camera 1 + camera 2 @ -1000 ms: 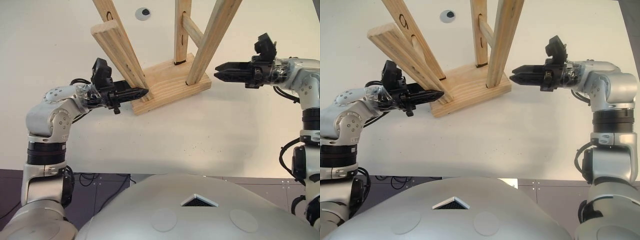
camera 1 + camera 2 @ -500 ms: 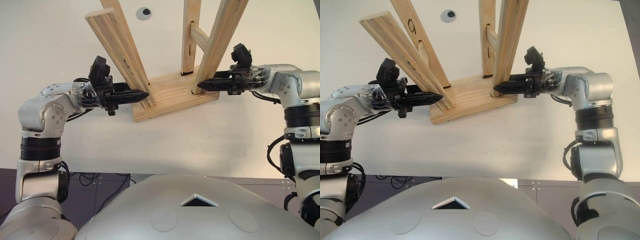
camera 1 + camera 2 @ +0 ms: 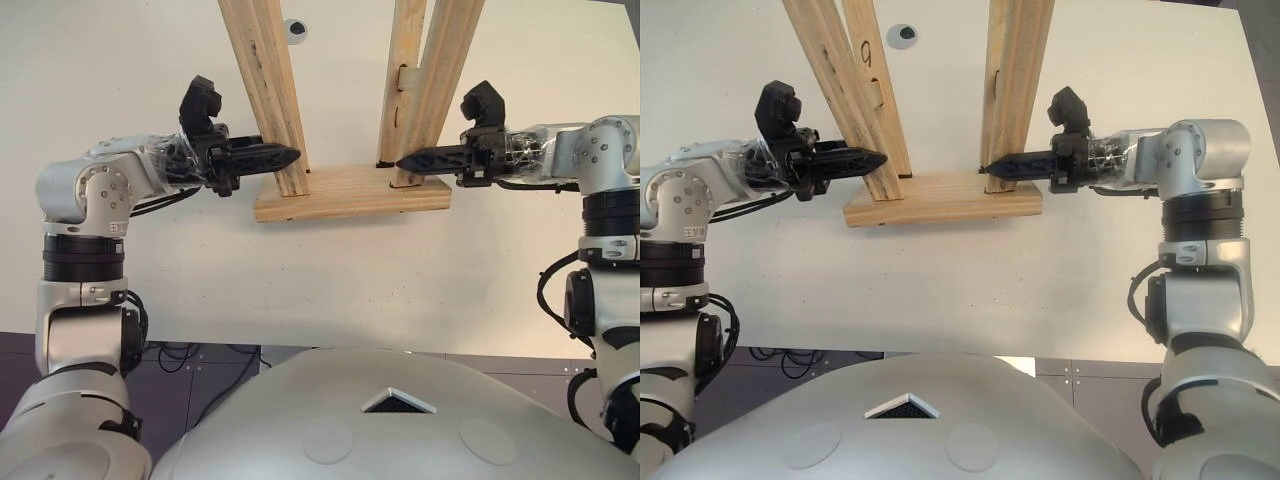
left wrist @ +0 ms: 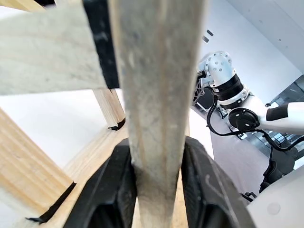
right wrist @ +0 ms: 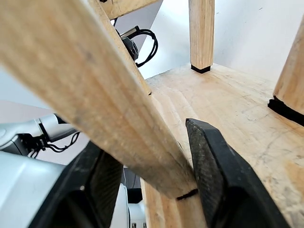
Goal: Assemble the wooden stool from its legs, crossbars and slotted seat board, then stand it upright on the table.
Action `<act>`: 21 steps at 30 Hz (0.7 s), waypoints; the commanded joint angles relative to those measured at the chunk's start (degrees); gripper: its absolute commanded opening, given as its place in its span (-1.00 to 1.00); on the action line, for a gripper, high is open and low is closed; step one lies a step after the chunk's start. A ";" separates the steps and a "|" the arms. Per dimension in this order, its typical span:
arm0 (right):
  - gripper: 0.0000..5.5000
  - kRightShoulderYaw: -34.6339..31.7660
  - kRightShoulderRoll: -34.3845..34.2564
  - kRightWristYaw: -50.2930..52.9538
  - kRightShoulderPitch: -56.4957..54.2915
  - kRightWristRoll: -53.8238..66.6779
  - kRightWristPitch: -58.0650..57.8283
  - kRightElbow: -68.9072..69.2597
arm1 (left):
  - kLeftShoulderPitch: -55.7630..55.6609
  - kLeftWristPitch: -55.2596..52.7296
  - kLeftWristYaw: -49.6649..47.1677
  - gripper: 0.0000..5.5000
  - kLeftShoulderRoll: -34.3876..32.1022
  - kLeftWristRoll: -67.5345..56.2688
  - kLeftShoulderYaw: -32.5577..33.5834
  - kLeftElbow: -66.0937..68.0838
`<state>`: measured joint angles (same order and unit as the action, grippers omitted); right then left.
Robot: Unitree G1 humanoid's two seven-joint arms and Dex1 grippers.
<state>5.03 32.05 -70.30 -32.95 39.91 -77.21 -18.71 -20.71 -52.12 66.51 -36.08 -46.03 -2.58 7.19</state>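
Both tools grip legs just above the seat board (image 3: pixel 350 196): left tool (image 3: pixel 287 155) holds left leg (image 3: pixel 262 80), right tool (image 3: pixel 407 161) holds right leg (image 3: pixel 445 60).

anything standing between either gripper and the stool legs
Nothing visible does. The left gripper straddles the left leg and the right gripper straddles the right leg, both just above the seat board.
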 commanded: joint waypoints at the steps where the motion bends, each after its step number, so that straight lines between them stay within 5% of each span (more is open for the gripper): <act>1: -0.32 -0.26 -5.51 4.97 0.09 0.74 -6.56 -5.02 | 1.04 -3.67 -8.83 -0.60 1.62 9.20 -6.22 7.43; 11: -0.35 -9.18 -10.45 10.72 -8.24 -0.03 -9.09 -20.29 | -6.91 -4.82 -14.41 -0.60 6.24 12.07 -5.97 22.53; 21: -0.58 -10.70 -10.54 12.91 -11.41 -0.33 -9.20 -24.22 | -14.64 -2.05 -18.22 0.03 7.55 13.92 -2.59 34.24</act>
<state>-6.70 23.49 -59.75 -43.09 40.59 -85.01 -41.34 -40.42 -52.17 55.84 -29.21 -41.06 -1.63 36.95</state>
